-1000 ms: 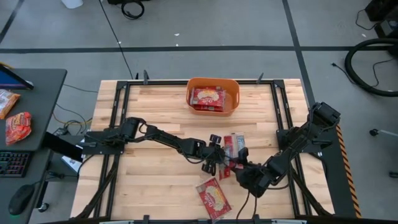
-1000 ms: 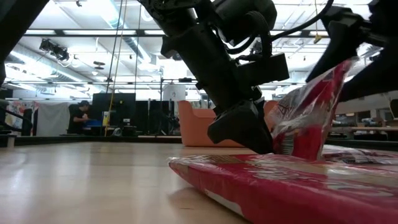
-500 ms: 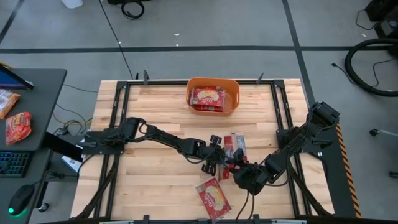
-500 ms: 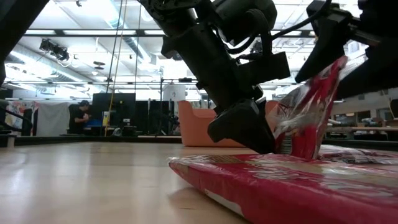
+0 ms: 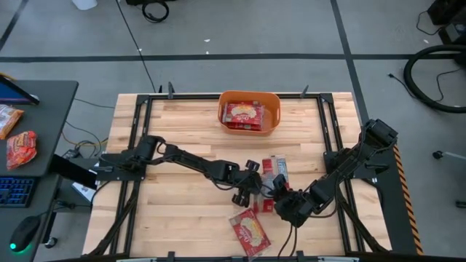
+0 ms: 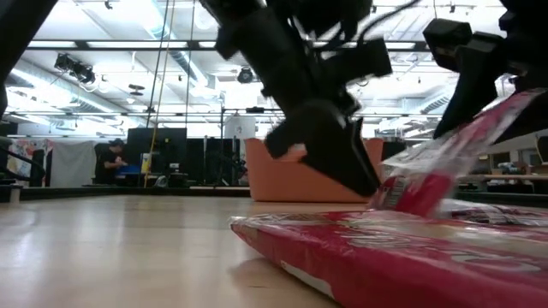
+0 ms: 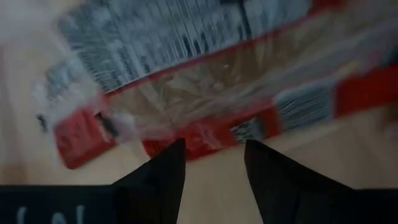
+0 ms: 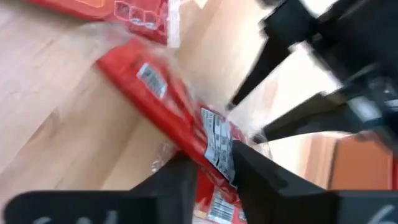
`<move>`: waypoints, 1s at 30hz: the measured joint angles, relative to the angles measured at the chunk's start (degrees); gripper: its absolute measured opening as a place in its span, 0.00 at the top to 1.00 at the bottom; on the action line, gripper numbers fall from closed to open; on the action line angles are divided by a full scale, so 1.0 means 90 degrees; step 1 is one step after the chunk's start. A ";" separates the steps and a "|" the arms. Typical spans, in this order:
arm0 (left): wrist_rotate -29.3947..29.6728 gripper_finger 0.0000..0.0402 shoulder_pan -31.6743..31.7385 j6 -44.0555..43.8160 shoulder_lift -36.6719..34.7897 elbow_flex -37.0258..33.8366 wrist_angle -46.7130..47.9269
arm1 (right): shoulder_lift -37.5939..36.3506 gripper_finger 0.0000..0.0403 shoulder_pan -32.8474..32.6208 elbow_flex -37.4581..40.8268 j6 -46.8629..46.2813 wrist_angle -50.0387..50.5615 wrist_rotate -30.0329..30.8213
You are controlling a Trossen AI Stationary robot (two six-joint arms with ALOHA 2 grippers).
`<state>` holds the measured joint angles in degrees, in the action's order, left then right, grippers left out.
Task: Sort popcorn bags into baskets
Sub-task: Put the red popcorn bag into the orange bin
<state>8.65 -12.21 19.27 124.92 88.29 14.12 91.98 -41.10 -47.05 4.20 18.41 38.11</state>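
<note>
Both arms meet near the middle of the wooden table [image 5: 175,207], toward its front edge, over a small cluster of popcorn bags. The right gripper [image 5: 280,201] comes in from the right side and has its two dark fingers [image 8: 180,180] closed on the edge of one red popcorn bag [image 8: 180,118]. In the right wrist view the packet runs out from between the fingers, which pinch its printed end. In the low view that same bag [image 6: 454,162] stands tilted, its upper end raised under the right gripper and its lower end touching the bags beneath.

The left gripper [image 5: 246,183] hovers just beside it, reaching from the left. Its fingers [image 7: 161,174] stand apart with a clear gap between them, holding nothing. A crinkled bag [image 7: 205,81] with a clear panel and a black-and-white print panel lies on the wood just ahead of them.

That crinkled bag lies flat between the grippers and the basket. Another bag [image 5: 250,231] lies alone near the front edge, face up, just in front of both grippers; the low view shows it as a flat red slab [image 6: 385,257] in the foreground.

The orange basket [image 5: 250,96] sits at the far edge of the table, well apart from the grippers, with bags [image 5: 244,114] already inside it. In the low view it shows behind the left gripper.
</note>
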 joint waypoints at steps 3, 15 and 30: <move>0.0266 0.58 -0.0090 0.0009 -0.0175 0.0010 0.0264 | 0.0012 0.83 -0.0003 0.0002 -0.0014 0.0000 -0.0114; 0.1884 0.71 -0.0496 -0.0097 -0.1562 -0.1612 -0.0125 | 0.0010 0.95 -0.0014 -0.0084 -0.1067 0.0787 0.0775; 0.2428 0.72 -0.0371 -0.0897 -0.3640 -0.3798 -0.1415 | 0.0007 0.96 0.1505 -0.1439 -0.1287 0.1975 0.2749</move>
<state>30.51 -15.55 11.20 92.16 54.11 1.39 92.05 -27.55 -60.00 -7.38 36.19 62.85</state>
